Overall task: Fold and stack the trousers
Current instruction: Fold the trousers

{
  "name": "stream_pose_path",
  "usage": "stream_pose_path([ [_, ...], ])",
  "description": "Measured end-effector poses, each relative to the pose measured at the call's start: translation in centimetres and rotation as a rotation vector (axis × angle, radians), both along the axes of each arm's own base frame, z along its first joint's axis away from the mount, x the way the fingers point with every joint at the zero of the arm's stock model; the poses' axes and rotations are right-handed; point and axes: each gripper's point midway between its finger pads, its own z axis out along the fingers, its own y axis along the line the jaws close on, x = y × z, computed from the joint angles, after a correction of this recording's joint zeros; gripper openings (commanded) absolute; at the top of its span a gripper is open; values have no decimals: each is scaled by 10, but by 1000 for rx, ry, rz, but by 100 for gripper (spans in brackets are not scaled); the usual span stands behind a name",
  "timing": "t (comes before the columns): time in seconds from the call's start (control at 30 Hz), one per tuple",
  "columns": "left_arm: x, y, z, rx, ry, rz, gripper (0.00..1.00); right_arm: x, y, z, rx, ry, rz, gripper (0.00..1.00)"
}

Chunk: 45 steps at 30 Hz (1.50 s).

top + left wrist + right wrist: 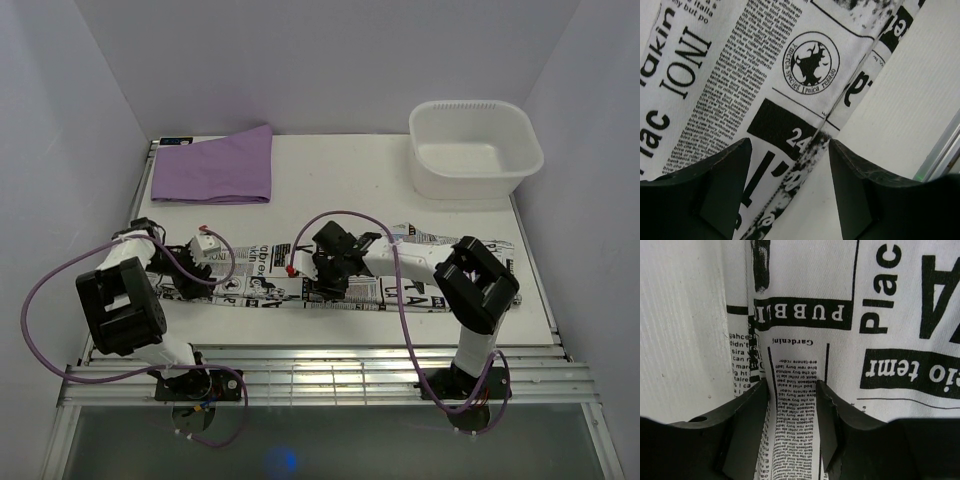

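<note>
Top external, both arms bent low, left claw [787,145] released, right claw [792,386] closing on trousers [256,272].

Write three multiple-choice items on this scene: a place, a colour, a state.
1. Where on the table does the white tub sit? A near left corner; B far right corner; C middle.
2. What colour is the folded cloth? A purple; B green; C orange.
3. The left gripper above the trousers is: A shut on a sock; B out of view; C open.
Answers: 1 B, the top view shows it at the far right edge. 2 A, it is plainly purple. 3 C, its fingers stand wide apart with nothing clamped.
</note>
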Motion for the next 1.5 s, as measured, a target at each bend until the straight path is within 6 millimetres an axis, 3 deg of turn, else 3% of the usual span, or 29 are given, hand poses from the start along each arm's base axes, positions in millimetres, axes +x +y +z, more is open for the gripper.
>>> stream_pose_path([
  [0.23,6,-20,-5,2,-11,-57,71,-4,5,1,5,-3,13,43],
  [0.5,2,-24,-14,-3,17,-71,49,-5,9,0,4,-4,19,39],
  [0.7,-2,-25,-20,-3,32,-79,36,-7,10,-1,1,-5,27,29],
  [0.77,-2,-24,-20,-1,30,-79,27,-8,11,-1,1,-6,30,21],
  [0.8,-1,-24,-21,-1,30,-79,14,-8,11,-1,1,-8,32,18],
  [0.83,-2,-24,-21,-1,33,-78,8,-8,12,-1,2,-8,32,10],
  [0.9,-2,-25,-21,-1,39,-75,0,-7,12,-1,2,-13,33,8],
  [1.17,8,-20,-10,18,40,-43,0,-3,12,6,8,-39,25,8],
  [1.33,16,-18,4,26,15,-41,0,1,14,28,46,-84,16,8],
  [1.5,9,-17,23,55,-26,-69,0,2,13,48,80,-114,12,8],
])
